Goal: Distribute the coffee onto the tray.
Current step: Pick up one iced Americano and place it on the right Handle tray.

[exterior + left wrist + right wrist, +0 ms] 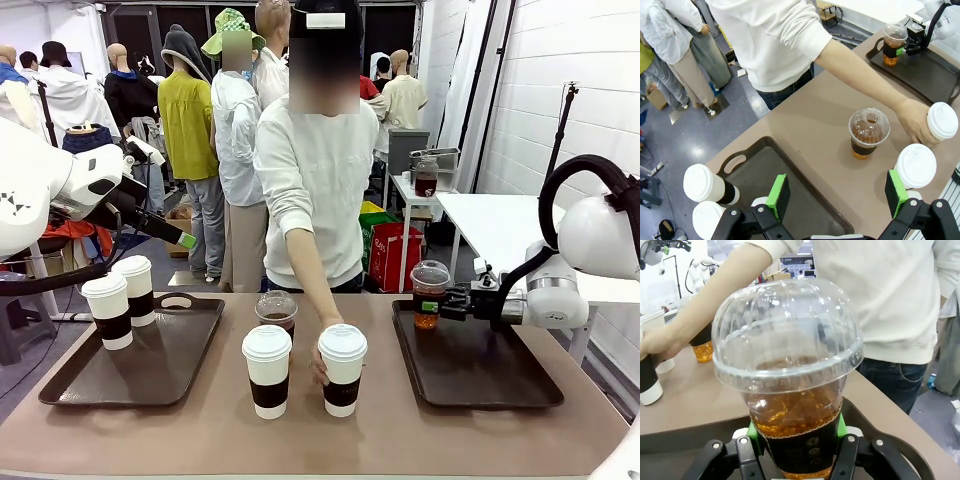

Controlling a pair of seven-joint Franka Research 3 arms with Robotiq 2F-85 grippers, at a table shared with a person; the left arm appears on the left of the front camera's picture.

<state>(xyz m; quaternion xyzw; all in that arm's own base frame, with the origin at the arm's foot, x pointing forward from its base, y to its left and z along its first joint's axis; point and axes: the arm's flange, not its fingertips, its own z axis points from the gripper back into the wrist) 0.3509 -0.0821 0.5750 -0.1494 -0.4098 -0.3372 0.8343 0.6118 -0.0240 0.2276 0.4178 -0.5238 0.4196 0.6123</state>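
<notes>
Holding the dome-lidded cup (790, 340) by its dark sleeve at the far-left corner of the right tray (480, 375), our right gripper (796, 440) needs gentleness, we judge: thin plastic buckles. Our left gripper (836, 197) hangs wide open.

Front camera faces across the table (210, 430), which both wrist cameras share

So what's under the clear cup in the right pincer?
The right tray, bare there. The right pincer grips the clear cup; its fingers hold the sleeve above the base, which rests on the tray.
</notes>
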